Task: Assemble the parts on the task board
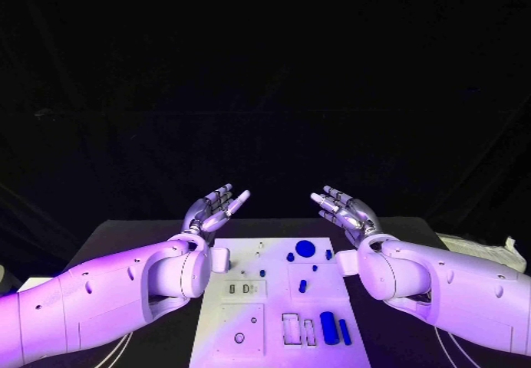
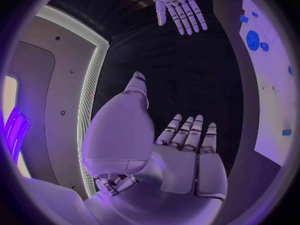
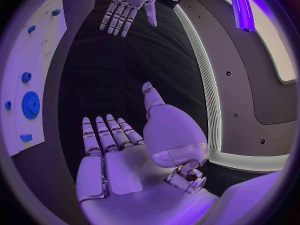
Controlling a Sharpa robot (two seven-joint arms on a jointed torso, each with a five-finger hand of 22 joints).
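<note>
The white task board [image 1: 255,307] lies in the middle of the black table. On it sit a large blue round gear [image 1: 305,248], small blue pieces [image 1: 302,285] around it, and a blue cylinder [image 1: 328,327] with a thin blue bar [image 1: 345,331] near the front. My left hand [image 1: 213,208] is raised beyond the board's far left corner, palm facing inward, fingers apart, holding nothing. My right hand [image 1: 344,210] mirrors it past the far right corner, also empty. The board edge [image 2: 275,85] and gear [image 2: 252,39] show in the left wrist view, the gear [image 3: 29,105] again in the right wrist view.
A white crumpled object [image 1: 487,251] lies at the table's right edge. Recessed slots [image 1: 292,328] and holes mark the board's near part. The black table [image 1: 133,238] extends on both sides of the board.
</note>
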